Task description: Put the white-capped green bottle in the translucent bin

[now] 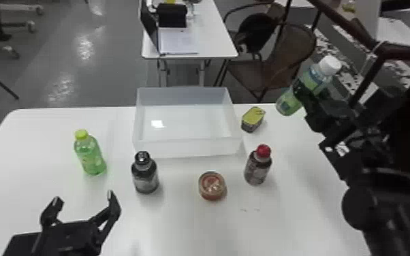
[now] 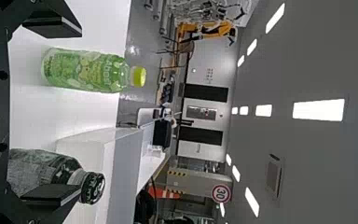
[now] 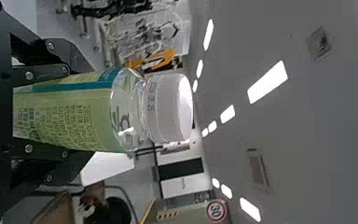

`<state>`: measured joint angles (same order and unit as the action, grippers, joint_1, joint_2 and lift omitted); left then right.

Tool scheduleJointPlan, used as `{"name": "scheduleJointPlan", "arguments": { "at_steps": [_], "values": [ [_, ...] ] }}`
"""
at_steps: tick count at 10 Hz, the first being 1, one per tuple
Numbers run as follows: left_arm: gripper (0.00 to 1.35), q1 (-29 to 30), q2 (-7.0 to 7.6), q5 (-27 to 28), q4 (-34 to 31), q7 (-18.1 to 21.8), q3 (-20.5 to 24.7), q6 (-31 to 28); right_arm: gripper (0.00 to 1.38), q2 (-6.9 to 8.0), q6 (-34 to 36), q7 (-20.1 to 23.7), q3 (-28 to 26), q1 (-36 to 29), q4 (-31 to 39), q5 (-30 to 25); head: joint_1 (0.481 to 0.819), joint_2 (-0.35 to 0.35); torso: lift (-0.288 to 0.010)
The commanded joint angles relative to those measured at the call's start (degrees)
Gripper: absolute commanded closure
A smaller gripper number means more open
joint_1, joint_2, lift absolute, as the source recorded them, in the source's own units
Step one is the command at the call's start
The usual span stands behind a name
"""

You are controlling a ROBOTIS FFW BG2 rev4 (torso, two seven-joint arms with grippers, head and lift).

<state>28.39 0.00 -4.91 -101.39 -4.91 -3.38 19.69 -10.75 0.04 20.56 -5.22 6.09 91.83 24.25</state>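
Head view: the right claw (image 1: pixel 308 94) is closed around the white-capped green bottle (image 1: pixel 316 77), gripping it by the body. The bottle is raised and tilted, cap end upward, to the right of the translucent bin (image 1: pixel 187 147) and apart from it. The bin rests on the worktop (image 1: pixel 299 211). The left claw (image 1: pixel 83 198) is positioned over the near left area, fingers spread wide, with nothing between them. The lime-capped bottle (image 1: pixel 91 159) stands left of the bin; the black-capped bottle (image 1: pixel 145 180) stands near the bin's front left corner. The round container (image 1: pixel 212 185) lies in front of the bin, with the red-capped bottle (image 1: pixel 258 168) upright to its right. The yellow-topped tin (image 1: pixel 252 117) is located just beside the bin's right wall. Left wrist view: the left claw (image 2: pixel 80 111) is wide; one finger partly covers the black-capped bottle. Right wrist view: the right claw (image 3: pixel 81 112) holds the white-capped green bottle between both fingers, its cap projecting beyond them.
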Motion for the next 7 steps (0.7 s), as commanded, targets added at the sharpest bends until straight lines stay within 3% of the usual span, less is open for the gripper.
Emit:
{"name": "scheduleJointPlan", "arguments": {
  "at_steps": [1, 2, 3, 5, 7],
  "values": [
    [0.13, -0.18, -0.15, -0.18, 0.06, -0.01, -0.14, -0.09, 1.04, 1.61, -1.10, 1.76, 2.32, 4.45, -3.32, 1.85, 0.695, -0.052, -0.078],
    [0.13, -0.18, -0.15, -0.36, 0.14, -0.01, -0.05, -0.09, 1.04, 1.17, -3.56, 3.70, 7.06, 8.06, -9.65, 5.81, 0.695, -0.039, -0.078],
    [0.13, -0.26, -0.15, -0.45, 0.32, -0.01, -0.14, 0.00, 1.04, 2.05, -5.23, 6.95, 10.05, 11.40, -16.07, 7.12, 0.693, -0.010, -0.078],
    [0.13, -0.26, -0.15, -0.80, 0.58, -0.01, -0.14, 0.09, 1.04, 6.18, -9.45, 12.49, 14.00, 16.67, -28.63, 9.06, 0.695, 0.067, -0.078],
    [0.13, -0.26, -0.15, -1.24, 0.94, -0.01, -0.40, -0.09, 1.04, 7.68, -13.75, 12.40, 20.86, 20.54, -37.25, 12.22, 0.695, 0.111, -0.078]
  ]
}}
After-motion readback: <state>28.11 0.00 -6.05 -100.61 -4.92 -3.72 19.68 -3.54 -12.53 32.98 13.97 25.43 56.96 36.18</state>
